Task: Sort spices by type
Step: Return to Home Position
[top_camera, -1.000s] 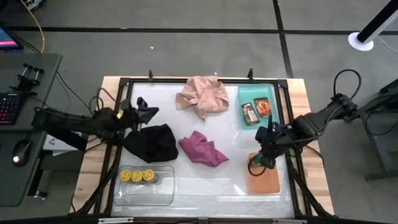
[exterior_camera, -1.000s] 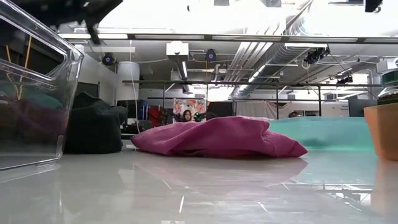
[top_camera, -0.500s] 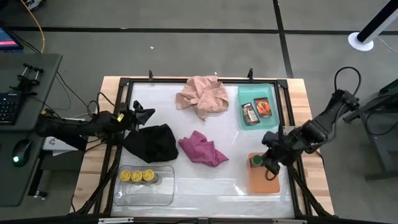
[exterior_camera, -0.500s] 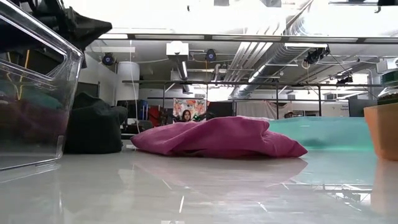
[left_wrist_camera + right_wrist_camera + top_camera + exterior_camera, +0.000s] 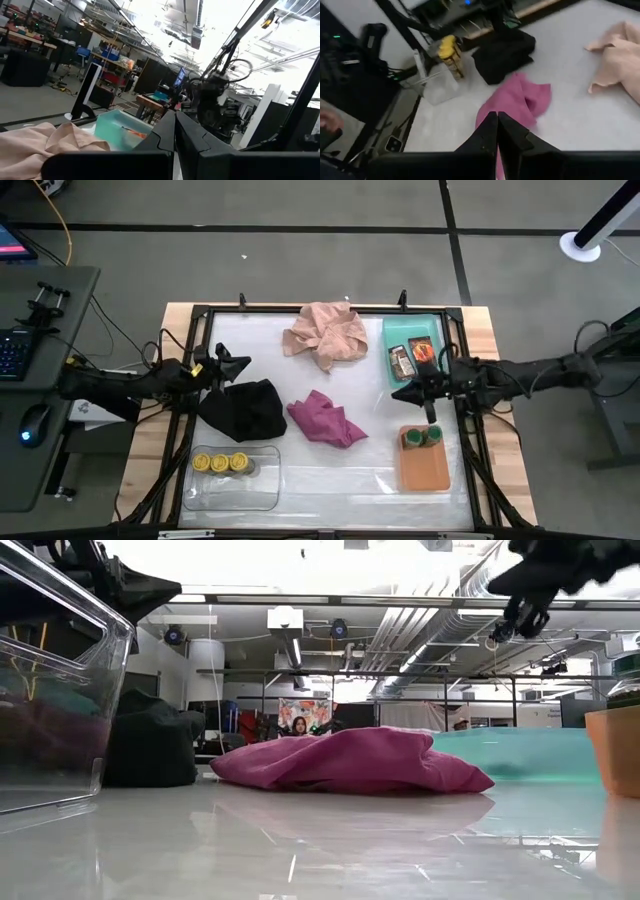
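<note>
Three yellow-lidded jars (image 5: 220,463) stand in the clear tray (image 5: 262,485) at the near left. Two green-lidded jars (image 5: 421,437) stand side by side at the far end of the orange tray (image 5: 425,471). A dark brown packet (image 5: 402,362) and an orange-red packet (image 5: 422,352) lie flat in the teal tray (image 5: 420,328). My right gripper (image 5: 398,394) is shut and empty. It hovers between the teal and orange trays, pointing toward the table's left. My left gripper (image 5: 244,363) is shut and empty above the black cloth (image 5: 245,409).
A pink cloth (image 5: 325,334) lies at the far middle and a magenta cloth (image 5: 326,420) at the centre. A dark frame (image 5: 300,310) rims the white table top. In the left wrist view the right arm (image 5: 212,100) shows beyond the teal tray (image 5: 117,129).
My right gripper has moved off the orange tray and drawn toward the far edge. It has tipped from pointing down to nearly level. Both green-lidded jars now show in the tray. My left gripper has come down a little.
</note>
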